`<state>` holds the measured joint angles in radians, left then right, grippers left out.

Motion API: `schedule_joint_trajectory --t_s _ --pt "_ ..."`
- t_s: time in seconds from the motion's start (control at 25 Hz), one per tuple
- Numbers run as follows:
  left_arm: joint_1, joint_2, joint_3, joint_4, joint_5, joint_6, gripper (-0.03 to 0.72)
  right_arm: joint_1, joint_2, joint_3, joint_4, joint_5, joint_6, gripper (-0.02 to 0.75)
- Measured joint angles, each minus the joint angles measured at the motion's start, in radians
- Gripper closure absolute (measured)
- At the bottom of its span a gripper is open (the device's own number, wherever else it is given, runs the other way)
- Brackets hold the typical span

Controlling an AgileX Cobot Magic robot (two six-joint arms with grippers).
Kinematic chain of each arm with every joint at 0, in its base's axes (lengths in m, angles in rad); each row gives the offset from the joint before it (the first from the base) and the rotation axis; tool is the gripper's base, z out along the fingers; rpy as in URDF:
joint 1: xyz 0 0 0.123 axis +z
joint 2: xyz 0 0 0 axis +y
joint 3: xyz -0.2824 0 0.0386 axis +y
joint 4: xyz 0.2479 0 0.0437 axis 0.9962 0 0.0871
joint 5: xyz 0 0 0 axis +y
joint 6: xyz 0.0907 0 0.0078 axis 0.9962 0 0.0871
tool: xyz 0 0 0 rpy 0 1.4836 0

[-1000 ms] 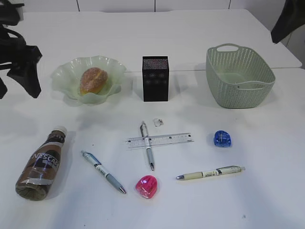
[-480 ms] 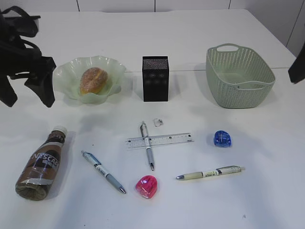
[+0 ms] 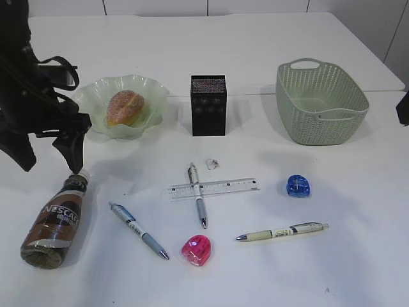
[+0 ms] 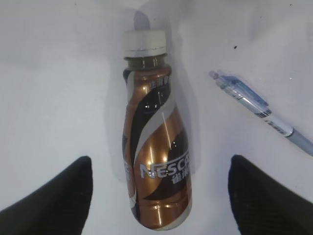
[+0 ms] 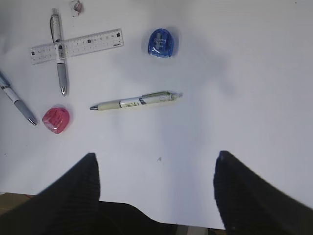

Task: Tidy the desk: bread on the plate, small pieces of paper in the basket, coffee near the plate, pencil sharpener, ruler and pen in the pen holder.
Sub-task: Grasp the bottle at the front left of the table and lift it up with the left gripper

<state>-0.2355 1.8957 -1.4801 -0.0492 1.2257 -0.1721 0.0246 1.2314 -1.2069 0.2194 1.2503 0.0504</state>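
Note:
The coffee (image 3: 56, 219) lies on its side at the desk's front left, white cap toward the plate (image 3: 153, 89), which holds the bread (image 3: 125, 106). My left gripper (image 3: 52, 160) hangs open above the bottle's cap end; in the left wrist view the coffee (image 4: 155, 156) lies between the spread fingers, untouched by my left gripper (image 4: 160, 164). The ruler (image 3: 223, 187) crosses a pen (image 3: 197, 195) at mid desk, a small piece of paper (image 3: 212, 164) just behind. Two more pens (image 3: 138, 229) (image 3: 281, 231) and pink (image 3: 197, 249) and blue (image 3: 298, 186) pencil sharpeners lie in front. My right gripper (image 5: 156, 159) is open and empty.
The black pen holder (image 3: 208, 105) stands at the back middle. The green basket (image 3: 307, 128) stands at the back right. Only a dark corner of the right arm (image 3: 404, 109) shows at the right edge of the exterior view.
My left arm has swung in from the left edge and down toward the coffee bottle. The right arm has dropped along the right edge, almost out of the exterior view.

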Motion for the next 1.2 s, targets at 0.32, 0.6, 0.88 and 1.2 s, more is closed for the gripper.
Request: schedule_joint_trajectory --t_s 0.32,0.6,0.88,1.2 --pt "0.0 0.088 0.0 0.036 -0.011 -0.002 0.081 0.0 -0.003 0.0 0.0 0.0 0.0 0.174" --pt "0.0 0.126 0.0 0.038 -0.014 -0.002 0.094 0.0 -0.003 0.0 0.0 0.0 0.0 0.174" --pt "0.0 0.177 0.0 0.039 -0.014 -0.002 0.095 0.0 -0.003 0.0 0.0 0.0 0.0 0.174" --pt "0.0 0.181 0.0 0.035 -0.045 -0.002 0.095 0.0 -0.003 0.0 0.0 -0.002 0.0 0.174"
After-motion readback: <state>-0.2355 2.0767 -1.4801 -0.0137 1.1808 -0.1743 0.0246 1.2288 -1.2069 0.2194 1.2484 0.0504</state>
